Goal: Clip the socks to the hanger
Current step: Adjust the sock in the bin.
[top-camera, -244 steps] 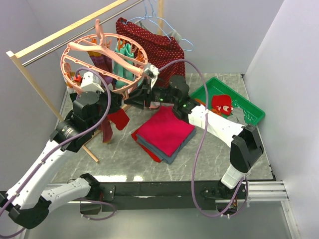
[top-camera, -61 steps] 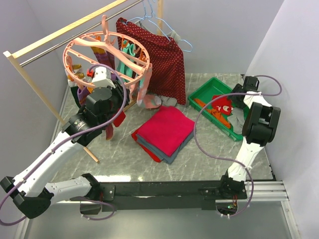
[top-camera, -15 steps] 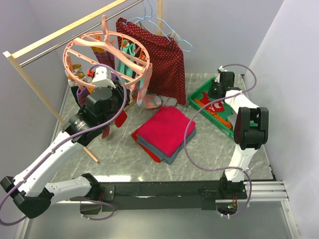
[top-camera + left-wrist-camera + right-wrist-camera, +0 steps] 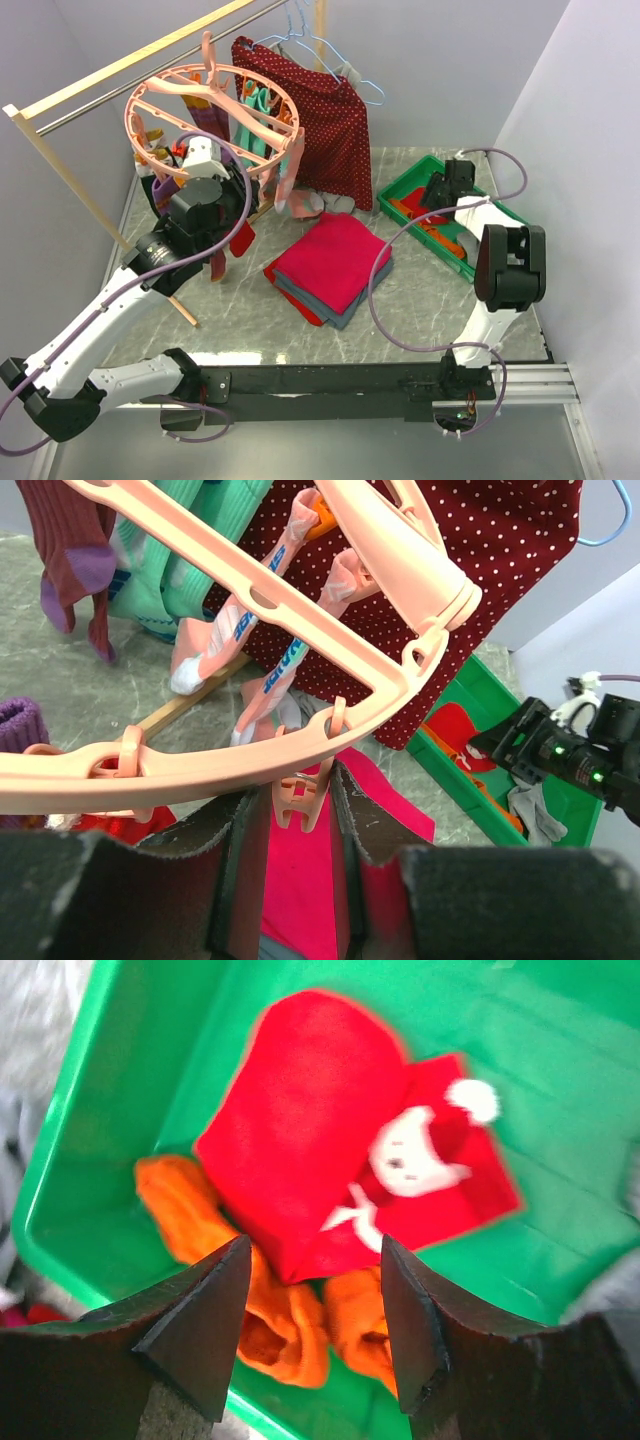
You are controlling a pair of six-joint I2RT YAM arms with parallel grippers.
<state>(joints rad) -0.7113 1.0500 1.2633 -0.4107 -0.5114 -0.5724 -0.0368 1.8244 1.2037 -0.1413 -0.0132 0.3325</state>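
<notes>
Right gripper [image 4: 310, 1310] hangs partly open and empty over the red sock [image 4: 330, 1160] in the green bin [image 4: 90, 1110] at the table's far right corner and could easily snag an orange sock [image 4: 270, 1320] too, while the left gripper [image 4: 300, 820], jaws closed, pinches a hanger [image 4: 300, 610] clip [image 4: 303, 798].

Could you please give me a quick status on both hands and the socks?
Left hand closed on a hanger clip. Right hand open, empty, over red sock in green bin. Nothing blocking.

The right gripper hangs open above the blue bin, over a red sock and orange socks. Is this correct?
Only the colour is wrong: the bin is green, as the right wrist view shows. The right gripper does hang open over the red sock and orange socks.
</notes>
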